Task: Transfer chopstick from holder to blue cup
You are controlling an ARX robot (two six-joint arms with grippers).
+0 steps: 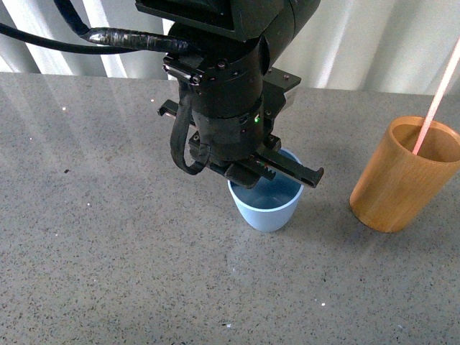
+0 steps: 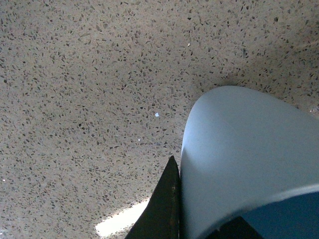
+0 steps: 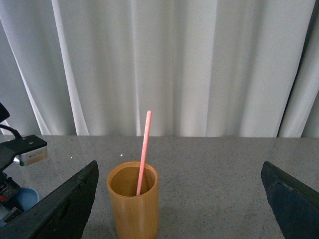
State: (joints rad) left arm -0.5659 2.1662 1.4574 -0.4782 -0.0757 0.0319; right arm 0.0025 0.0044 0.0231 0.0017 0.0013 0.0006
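Left claw [image 1: 280, 172] – closed on the rim wall of the blue cup [image 1: 266, 210]. In my left wrist view one dark finger [image 2: 167, 204] lies against the outside of the pale wall and the other shows just inside the rim. The cup stands upright on the grey speckled table [image 1: 108, 237], directly under the left arm, with nothing in the part of its interior I can see.

Right claw [image 3: 178, 167] – jaws spread wide and holding nothing. From its wrist camera I see the two dark fingers far apart, with the holder [image 3: 133, 214] between them and further off, not touched.

In the front view the holder stands at 3 o'clock from the cup, near it but apart. The chopstick [image 1: 435, 93] is in the holder, with its lower end inside the wooden wall and its upper end leaning toward 1 o'clock, past the picture's edge. A white curtain [image 3: 199, 64] closes the scene at 12 o'clock.
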